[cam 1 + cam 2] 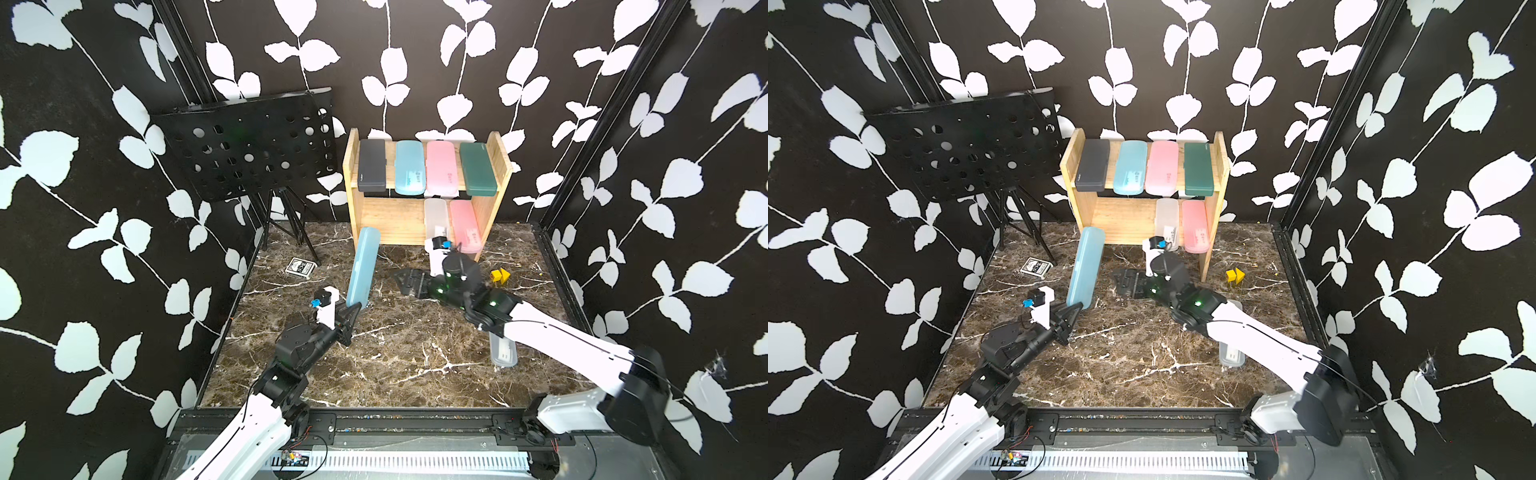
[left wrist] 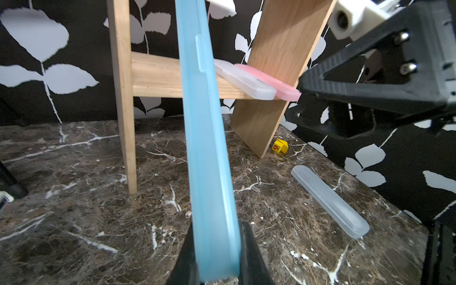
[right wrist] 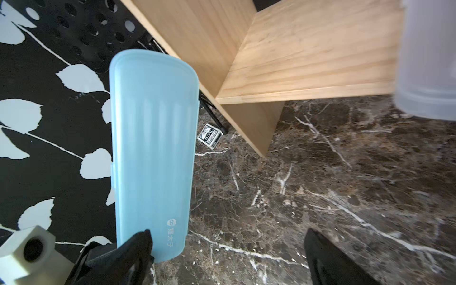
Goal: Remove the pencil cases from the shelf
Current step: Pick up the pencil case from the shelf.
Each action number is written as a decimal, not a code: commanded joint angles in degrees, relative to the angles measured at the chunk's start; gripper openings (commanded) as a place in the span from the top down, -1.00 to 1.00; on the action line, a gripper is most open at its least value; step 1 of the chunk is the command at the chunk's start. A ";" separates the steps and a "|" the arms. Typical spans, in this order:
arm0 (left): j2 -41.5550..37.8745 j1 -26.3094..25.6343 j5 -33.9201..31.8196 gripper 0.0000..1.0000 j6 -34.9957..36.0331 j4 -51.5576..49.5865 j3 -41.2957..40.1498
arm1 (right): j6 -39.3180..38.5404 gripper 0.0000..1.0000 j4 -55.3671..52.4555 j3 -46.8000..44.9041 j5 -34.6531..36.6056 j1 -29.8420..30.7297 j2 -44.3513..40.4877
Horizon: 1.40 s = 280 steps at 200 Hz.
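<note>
While the left gripper (image 1: 355, 308) clamps the near end of a light-blue case (image 1: 363, 266), that slim, round-ended plastic box runs toward the left front leg of the pale wooden shelf (image 1: 494, 166). The right gripper (image 1: 406, 282) hangs with empty jaws spread before the shelf's lower board, where a frosted case (image 1: 436, 216) and a pink case (image 1: 465, 226) overhang the edge. On the shelf's top board lie a black case (image 1: 372, 166), a teal case (image 1: 409, 168), a second pink case (image 1: 441, 168) and a dark-green case (image 1: 478, 168). A second frosted case (image 1: 503, 353) lies on the marbled table (image 1: 395, 353) before the shelf.
</note>
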 commanded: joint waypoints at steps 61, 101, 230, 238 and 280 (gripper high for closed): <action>-1.76 -0.28 -1.08 1.00 1.25 -0.41 -0.70 | 3.72 -0.99 12.20 14.76 -6.36 3.35 13.25; -1.93 -0.28 -0.72 1.00 0.88 -0.56 -0.39 | 5.00 -0.99 13.55 17.14 -7.23 4.04 17.82; -4.61 -0.28 -0.46 1.00 -1.08 -1.36 -0.78 | 7.74 -0.83 19.10 15.41 -10.51 4.18 22.10; -4.78 -0.28 -0.62 1.00 -1.16 -1.54 -0.78 | 7.56 -0.75 18.95 15.41 -10.41 4.22 22.00; -5.09 -0.28 -2.45 -0.02 -1.81 -2.41 -0.63 | 6.02 -0.34 15.24 15.59 -10.07 4.20 20.71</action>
